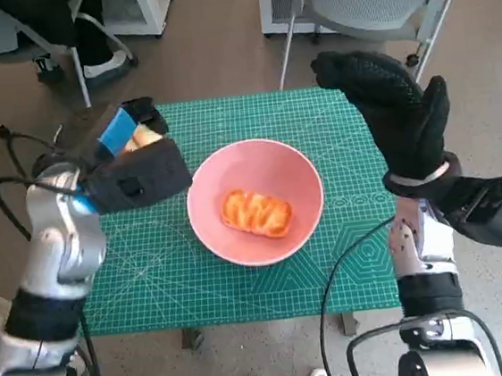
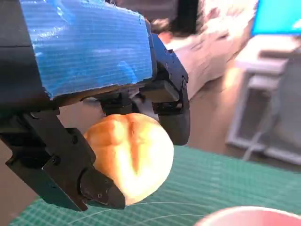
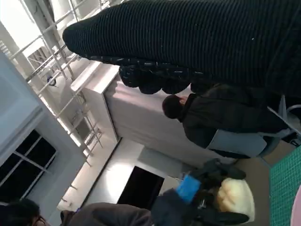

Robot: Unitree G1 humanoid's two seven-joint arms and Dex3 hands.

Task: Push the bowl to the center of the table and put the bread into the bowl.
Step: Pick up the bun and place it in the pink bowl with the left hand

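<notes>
While the left hand (image 1: 137, 168) grips a bread roll (image 2: 129, 155) at the bowl's (image 1: 298, 169) nine o'clock, carry it over the rim before releasing; the right hand (image 1: 395, 110) hangs wide, holding nothing.

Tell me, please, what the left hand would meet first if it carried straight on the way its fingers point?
Probably nothing on the table: the left hand, gripping a bread roll, points toward the far table edge and a chair leg beyond. The pink bowl lies to its side. Depth is uncertain.

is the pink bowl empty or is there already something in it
Not empty. The pink bowl already holds one glazed bread lying on its bottom. A second bread roll is outside it, gripped by the left hand.
</notes>
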